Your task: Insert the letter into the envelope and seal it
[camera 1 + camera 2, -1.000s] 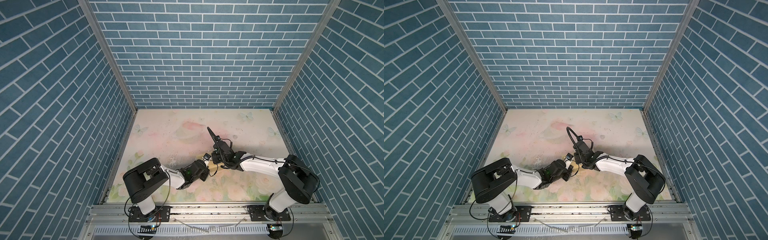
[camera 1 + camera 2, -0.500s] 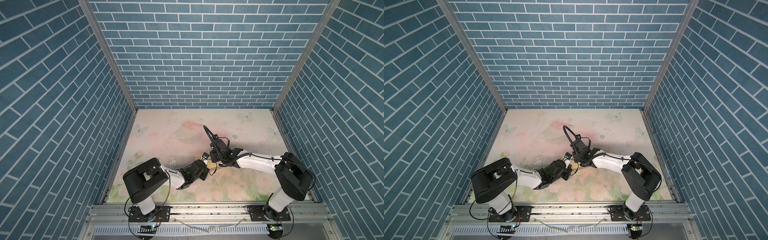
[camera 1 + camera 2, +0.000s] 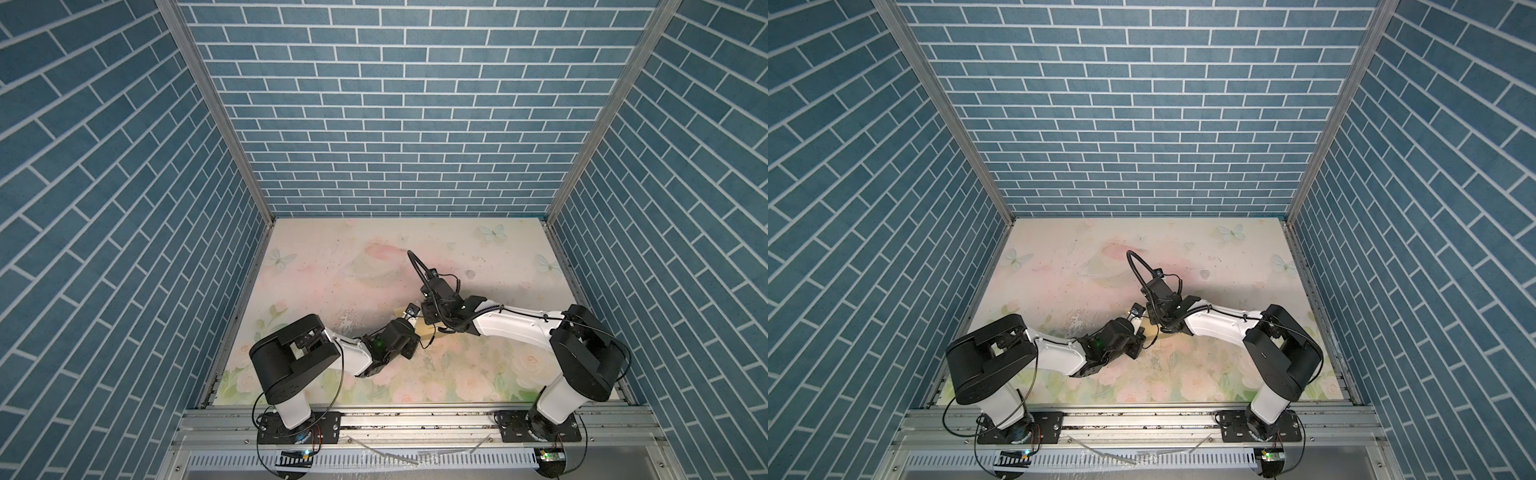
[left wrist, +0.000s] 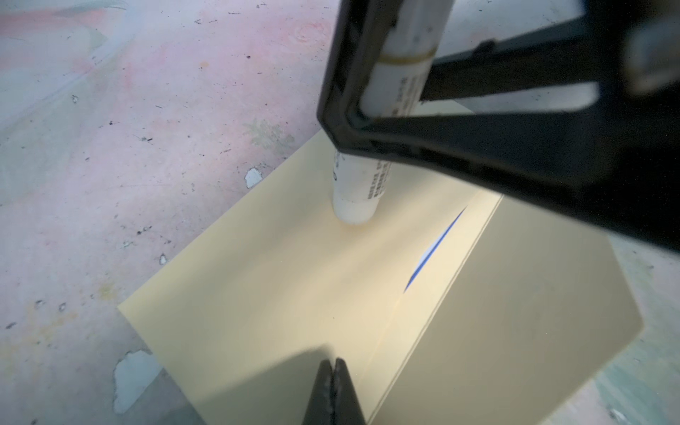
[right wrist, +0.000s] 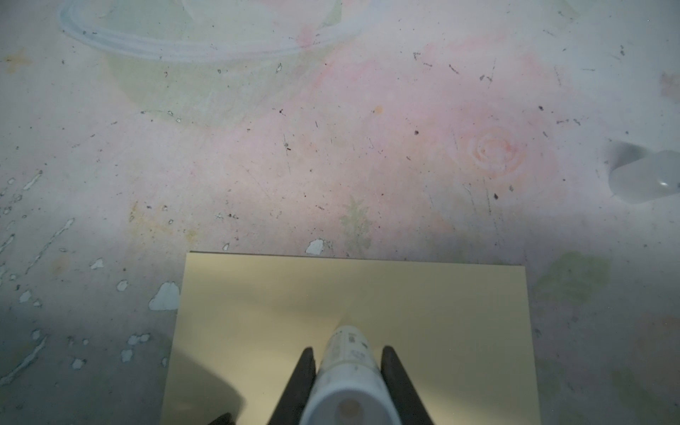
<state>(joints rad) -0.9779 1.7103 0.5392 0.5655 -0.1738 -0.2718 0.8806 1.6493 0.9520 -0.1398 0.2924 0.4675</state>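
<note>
The yellow-tan envelope (image 4: 279,294) lies flat on the table, its flap (image 4: 515,323) folded open. It shows only as a tan patch (image 3: 426,331) between the arms in a top view. A thin blue and white sliver of the letter (image 4: 434,254) shows in the envelope's mouth; the rest is hidden inside. My right gripper (image 5: 347,353) is shut on a white glue stick (image 4: 355,191), which stands tip down on the envelope (image 5: 441,312). My left gripper (image 4: 333,362) is shut, with its tips resting on the envelope's near part and nothing between them.
A translucent white cap (image 5: 647,178) lies on the worn floral tabletop (image 5: 257,165), off to one side of the envelope. In both top views the two arms meet near the middle of the table (image 3: 353,270). Blue brick walls (image 3: 395,124) close in three sides.
The right arm has shifted a little to the left with the glue stick. The left arm stays about where it was.
</note>
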